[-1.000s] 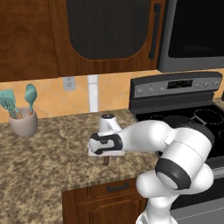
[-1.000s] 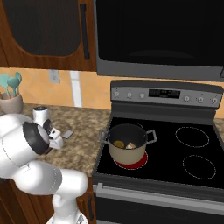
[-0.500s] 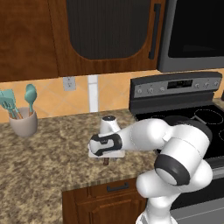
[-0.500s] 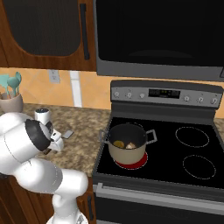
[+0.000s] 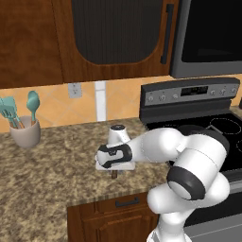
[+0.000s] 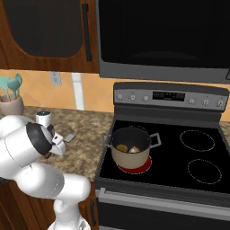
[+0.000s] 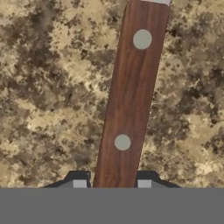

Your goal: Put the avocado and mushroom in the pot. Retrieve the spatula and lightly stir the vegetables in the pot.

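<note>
The spatula (image 7: pixel 131 96) lies flat on the speckled counter, its dark brown handle with two pale rivets running up the hand view. My gripper (image 7: pixel 112 183) is down over the handle's near end, one fingertip tight against each side, shut on it. From the right base view the pale blade (image 6: pixel 69 138) pokes out beside the hand (image 6: pixel 58 146); in the left base view my gripper (image 5: pixel 113 170) points down at the counter. The pot (image 6: pixel 130 159) stands on the stove's front left burner, holding the avocado (image 6: pixel 121 147) and the mushroom (image 6: pixel 134 149).
A beige cup of teal utensils (image 5: pixel 23 132) stands at the counter's far left. The white cylinder just behind the hand is part of my arm. The black stove top (image 6: pixel 197 152) lies to the right, and the counter's front edge (image 5: pixel 94 201) runs close below the gripper.
</note>
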